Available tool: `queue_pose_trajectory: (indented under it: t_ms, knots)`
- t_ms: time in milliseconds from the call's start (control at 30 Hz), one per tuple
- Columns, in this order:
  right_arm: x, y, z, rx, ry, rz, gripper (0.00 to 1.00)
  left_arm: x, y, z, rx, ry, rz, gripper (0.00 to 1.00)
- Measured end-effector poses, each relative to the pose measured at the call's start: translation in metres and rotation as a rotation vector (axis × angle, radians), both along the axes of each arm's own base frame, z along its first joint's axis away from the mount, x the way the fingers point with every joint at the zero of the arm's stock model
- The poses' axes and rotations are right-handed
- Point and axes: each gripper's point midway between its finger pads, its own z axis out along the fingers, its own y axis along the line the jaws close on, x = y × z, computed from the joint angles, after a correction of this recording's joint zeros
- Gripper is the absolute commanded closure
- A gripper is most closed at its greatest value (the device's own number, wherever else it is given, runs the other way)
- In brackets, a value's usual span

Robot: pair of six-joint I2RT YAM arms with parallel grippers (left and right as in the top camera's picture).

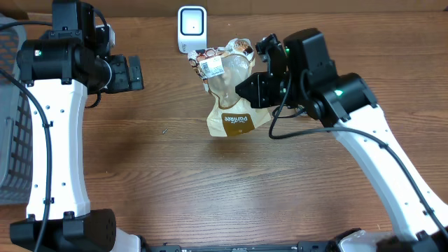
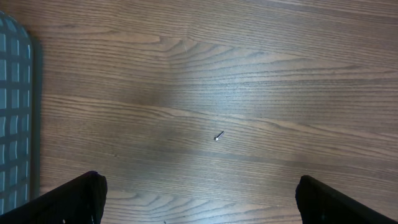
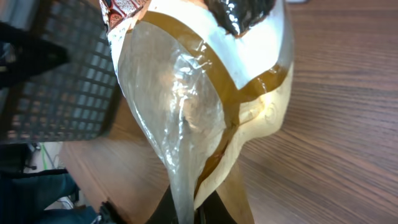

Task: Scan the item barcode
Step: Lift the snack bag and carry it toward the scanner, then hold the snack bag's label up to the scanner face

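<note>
Bag (image 1: 231, 105): a clear pouch with brown trim, upper centre of the overhead view. It is clamped along its right edge by the closed fingers (image 3: 163, 213) of the right gripper (image 1: 253, 89). In the right wrist view the bag fills the middle of the frame; only dark slivers of the fingers show at the bottom edge, and the contact itself is hidden behind the film. A white label (image 1: 211, 66) sits on the bag's upper left, its print too small to read. The brown lower panel carries lettering that cannot be made out with confidence.

Scanner (image 1: 191, 28): a white unit at top centre, just above the bag. Whether the two touch cannot be told.

Left gripper (image 1: 136, 73): upper left of the overhead view, well apart from the bag. Its fingers (image 2: 74, 199) are spread wide with nothing between them, and only their tips enter the wrist frame's lower corners. A tiny speck (image 2: 217, 136) lies on the desk (image 1: 175, 182) below them.

Basket (image 1: 14, 140): grey mesh, cut off by the left edge.
</note>
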Motion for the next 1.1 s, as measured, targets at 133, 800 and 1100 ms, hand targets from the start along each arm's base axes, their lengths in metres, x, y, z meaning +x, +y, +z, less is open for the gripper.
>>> queue_pose_trajectory:
  t_ms: [133,800,1100]
  knots:
    - [-0.010,0.000,0.017,0.042,-0.003,-0.001,0.96,0.000,0.000,0.000,0.000,0.000,0.000,0.00]
    - [0.101,0.013,0.075,-0.223,-0.338,-0.234,0.96,0.000,0.000,0.000,0.000,0.000,0.000,0.00]
    - [0.236,0.002,-0.009,-0.715,-0.699,-0.365,0.96,0.000,0.000,0.000,0.000,0.000,0.000,0.01]
